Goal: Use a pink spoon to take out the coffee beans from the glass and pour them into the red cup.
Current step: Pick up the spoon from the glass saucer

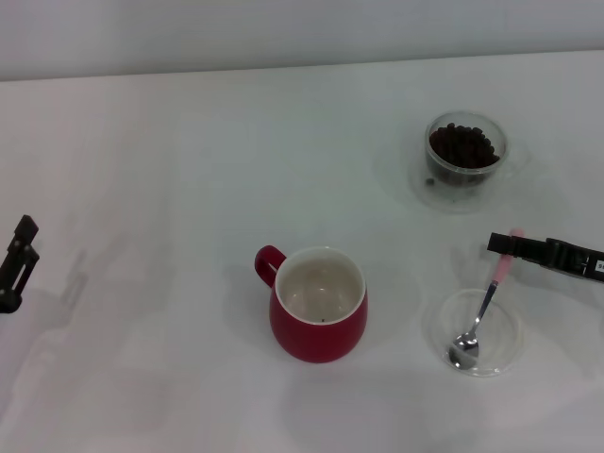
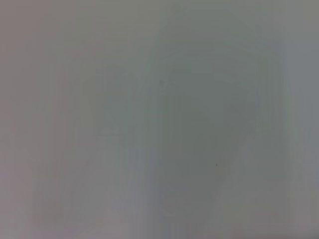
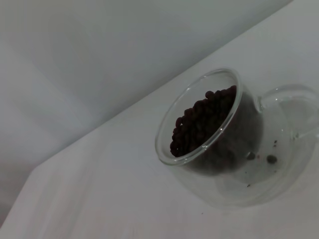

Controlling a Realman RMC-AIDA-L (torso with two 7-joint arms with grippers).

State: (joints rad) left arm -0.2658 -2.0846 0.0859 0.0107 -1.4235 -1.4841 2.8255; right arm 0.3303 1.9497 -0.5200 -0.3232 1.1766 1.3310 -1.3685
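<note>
At the far left edge of the white worktop (image 1: 170, 170) the left gripper (image 1: 17, 264) hangs idle, only a dark sliver of it in sight, and I cannot tell whether its fingers are apart or together; its own wrist camera shows nothing but bare pale surface. Moving right, the red cup (image 1: 319, 304) stands upright near the middle, toward the near side, with its loop handle pointing left and its cream inside holding only a dark speck or two. Farther right and well back sits the glass (image 1: 465, 156), upright on a faint clear saucer-like base, with the coffee beans (image 1: 462, 146) piled inside it up toward the rim; the right wrist view shows the same glass (image 3: 219, 139) close up, its clear handle to one side, the beans (image 3: 204, 119) heaped within, and a couple of loose bits lying between its double walls. Nearer and to the right lies a shallow clear dish (image 1: 510, 344), and the pink spoon (image 1: 481, 316) rests in it, metal bowl down in the dish and pink handle slanting up and away. The right gripper (image 1: 507, 246) reaches in from the right edge, its dark fingers partly open at that pink handle tip.
</note>
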